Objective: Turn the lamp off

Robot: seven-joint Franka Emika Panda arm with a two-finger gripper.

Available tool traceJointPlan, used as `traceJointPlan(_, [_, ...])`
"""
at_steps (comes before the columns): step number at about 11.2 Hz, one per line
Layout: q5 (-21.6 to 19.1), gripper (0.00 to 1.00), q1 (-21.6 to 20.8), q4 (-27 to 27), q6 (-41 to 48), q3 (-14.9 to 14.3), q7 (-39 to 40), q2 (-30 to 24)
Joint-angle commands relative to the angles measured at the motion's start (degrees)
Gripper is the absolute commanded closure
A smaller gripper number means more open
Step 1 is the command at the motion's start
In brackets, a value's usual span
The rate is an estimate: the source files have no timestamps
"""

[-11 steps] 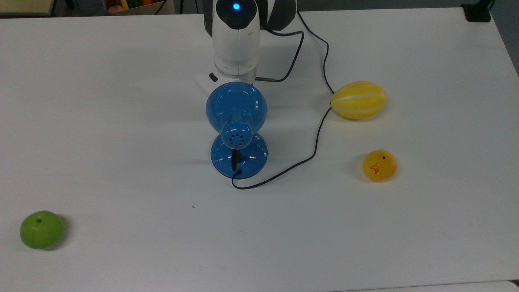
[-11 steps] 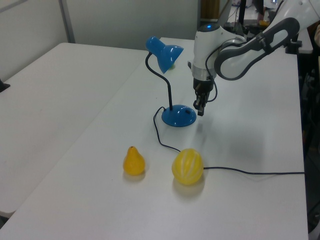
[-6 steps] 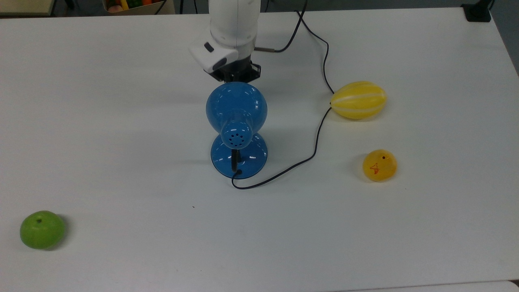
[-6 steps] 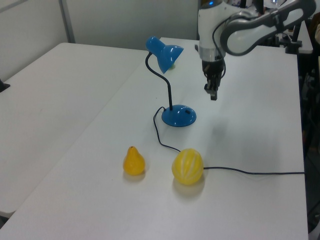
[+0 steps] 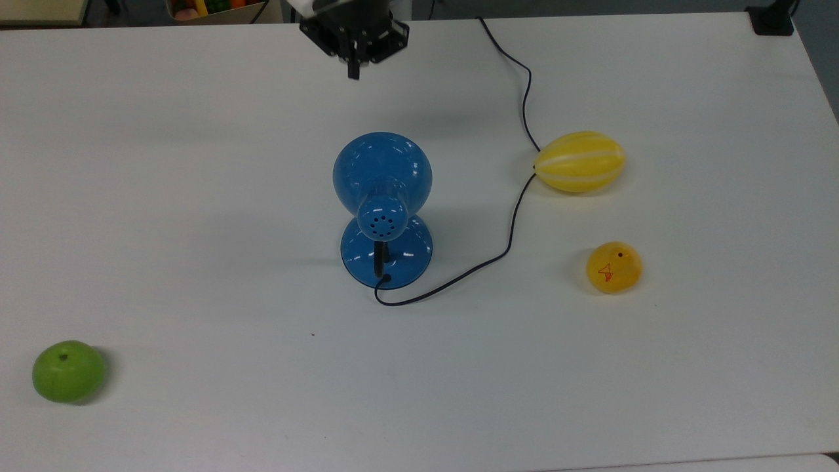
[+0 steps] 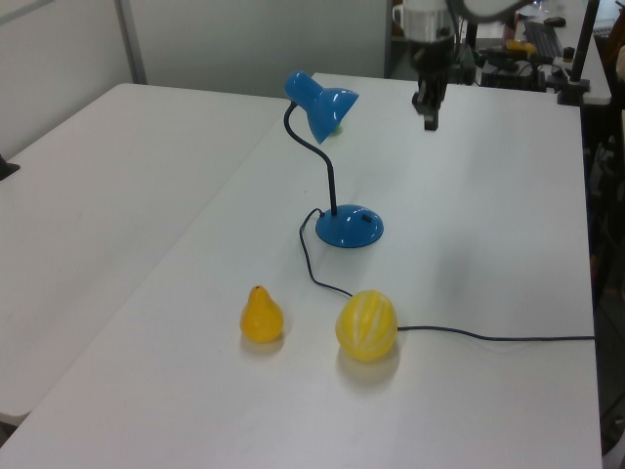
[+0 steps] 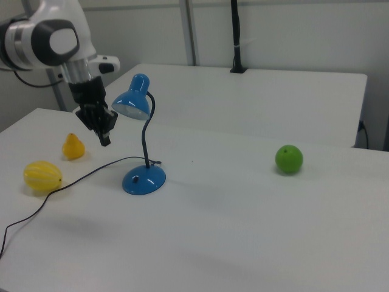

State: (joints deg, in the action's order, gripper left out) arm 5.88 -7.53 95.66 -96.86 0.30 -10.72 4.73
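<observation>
White table (image 5: 196,164) seen in top view: lamp (image 5: 383,206) mid-table, gripper (image 5: 354,69) beyond shade, fingers together, nothing held. Left view: gripper (image 6: 430,117) raised clear of lamp (image 6: 337,156). Right view: gripper (image 7: 104,139) hung beside shade, on right view's left.

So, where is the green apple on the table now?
The green apple sits alone near the top view's lower left corner of the table, far from the lamp; in the right view it lies to the lamp's right.
</observation>
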Motion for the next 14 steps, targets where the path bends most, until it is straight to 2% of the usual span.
traceJointPlan(1, [-0.5, 1.0, 1.8, -2.7, 3.8, -0.4, 4.7, -3.3])
traceJointPlan(2, [-0.5, 0.96, 2.7, -2.7, 5.3, -0.4, 5.9, -4.2])
traceJointPlan(3, [-0.4, 0.82, 3.0, -2.8, 7.1, -0.6, 7.5, -4.5])
traceJointPlan(5, [-0.5, 0.05, 3.6, -2.8, 7.3, -1.0, 8.5, -4.9])
traceJointPlan(6, [-0.5, 0.0, 3.5, -2.8, 7.3, -1.2, 8.4, -5.2])
traceJointPlan(14, [-1.4, 0.0, 3.6, -5.5, 7.0, -1.1, 7.8, -3.9])
